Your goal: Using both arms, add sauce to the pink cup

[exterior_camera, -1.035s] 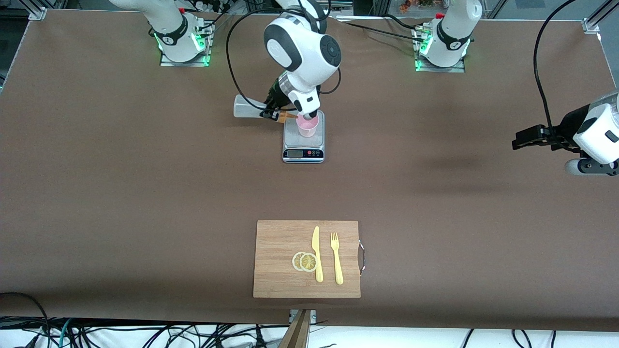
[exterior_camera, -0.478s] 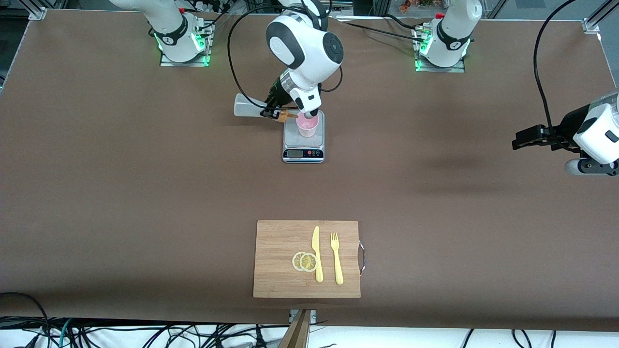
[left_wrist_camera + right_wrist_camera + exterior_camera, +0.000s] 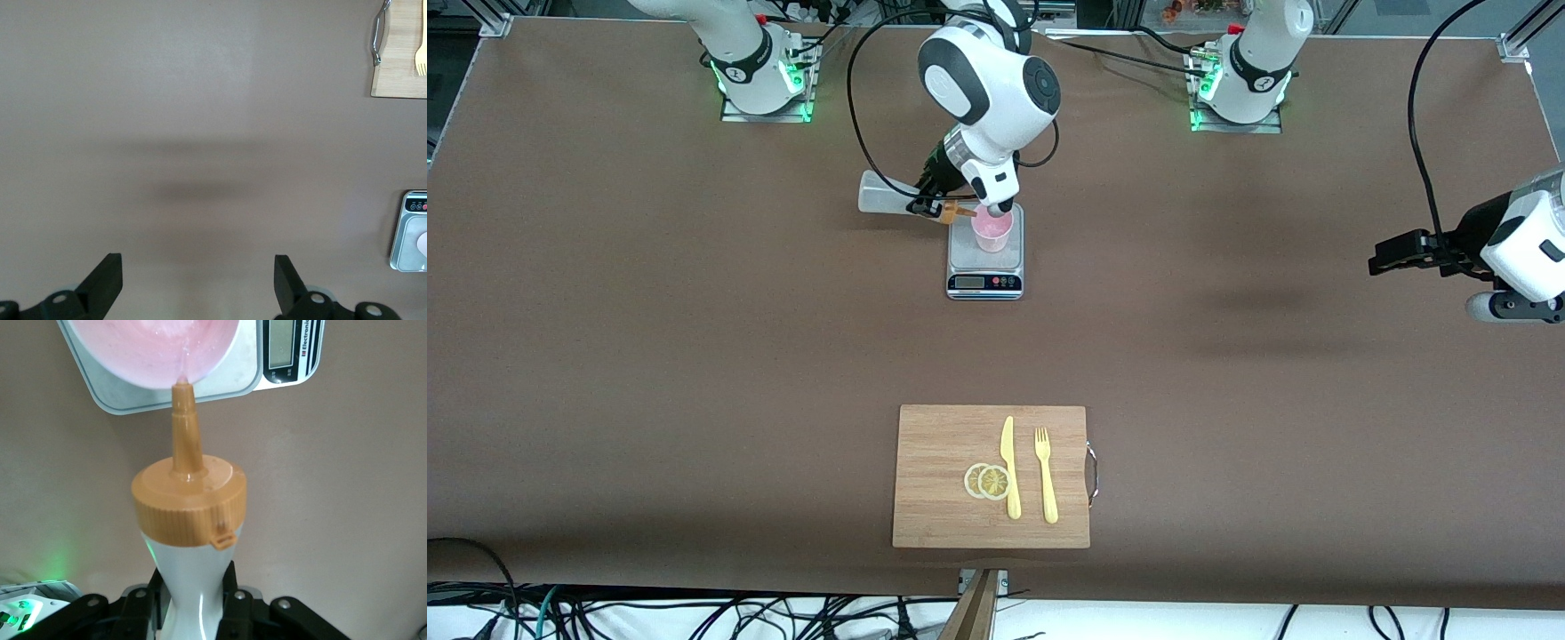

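The pink cup (image 3: 992, 231) (image 3: 157, 350) stands on a small silver scale (image 3: 984, 260) (image 3: 247, 367). My right gripper (image 3: 925, 201) (image 3: 195, 603) is shut on the waist of the sauce bottle (image 3: 885, 196) (image 3: 193, 587), squeezing it. The bottle lies nearly level. Its orange nozzle (image 3: 960, 212) (image 3: 181, 420) points into the cup, with the tip at the rim. Over the table at the left arm's end, my left gripper (image 3: 1385, 258) (image 3: 198, 283) waits open, holding nothing.
A wooden cutting board (image 3: 991, 476) (image 3: 400, 67) lies nearer to the front camera than the scale, carrying two lemon slices (image 3: 987, 481), a yellow knife (image 3: 1009, 467) and a yellow fork (image 3: 1046, 474) (image 3: 420, 59). Brown table surface surrounds them.
The right arm's wrist has shifted slightly while the bottle stays tipped at the cup. The left arm has not moved.
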Controlling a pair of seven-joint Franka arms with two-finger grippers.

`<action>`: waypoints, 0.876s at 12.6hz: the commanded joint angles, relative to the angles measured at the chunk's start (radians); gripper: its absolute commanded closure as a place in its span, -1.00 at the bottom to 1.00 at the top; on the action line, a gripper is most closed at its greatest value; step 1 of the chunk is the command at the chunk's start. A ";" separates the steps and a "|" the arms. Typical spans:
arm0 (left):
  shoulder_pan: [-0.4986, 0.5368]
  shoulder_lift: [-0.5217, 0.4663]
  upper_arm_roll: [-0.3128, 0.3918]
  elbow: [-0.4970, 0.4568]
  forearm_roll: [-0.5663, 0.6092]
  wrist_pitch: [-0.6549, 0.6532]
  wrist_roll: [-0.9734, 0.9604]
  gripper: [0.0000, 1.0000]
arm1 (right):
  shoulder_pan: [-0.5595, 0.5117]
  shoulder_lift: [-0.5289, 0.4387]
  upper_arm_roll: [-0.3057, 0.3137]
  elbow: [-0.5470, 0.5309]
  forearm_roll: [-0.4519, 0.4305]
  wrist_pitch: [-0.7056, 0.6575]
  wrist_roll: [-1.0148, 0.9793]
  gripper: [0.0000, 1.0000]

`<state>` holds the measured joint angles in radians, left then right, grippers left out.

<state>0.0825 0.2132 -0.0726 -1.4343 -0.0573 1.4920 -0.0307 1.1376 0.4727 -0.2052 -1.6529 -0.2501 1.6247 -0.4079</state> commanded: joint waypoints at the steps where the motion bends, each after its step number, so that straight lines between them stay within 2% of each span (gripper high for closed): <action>1: 0.005 0.015 -0.006 0.035 0.024 -0.019 0.022 -1.00 | 0.016 -0.006 -0.002 -0.001 -0.020 -0.009 0.020 0.76; 9: 0.005 0.015 -0.004 0.035 0.024 -0.019 0.022 -1.00 | 0.010 -0.012 -0.005 0.005 -0.002 0.023 0.018 0.76; 10: 0.005 0.015 -0.004 0.035 0.024 -0.021 0.022 -1.00 | 0.007 -0.019 -0.010 0.005 0.006 0.026 0.020 0.76; 11: 0.005 0.015 -0.004 0.035 0.024 -0.021 0.022 -1.00 | 0.002 -0.026 -0.014 0.005 0.050 0.033 0.017 0.76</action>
<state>0.0825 0.2132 -0.0726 -1.4343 -0.0573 1.4920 -0.0307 1.1435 0.4737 -0.2110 -1.6464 -0.2403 1.6518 -0.3963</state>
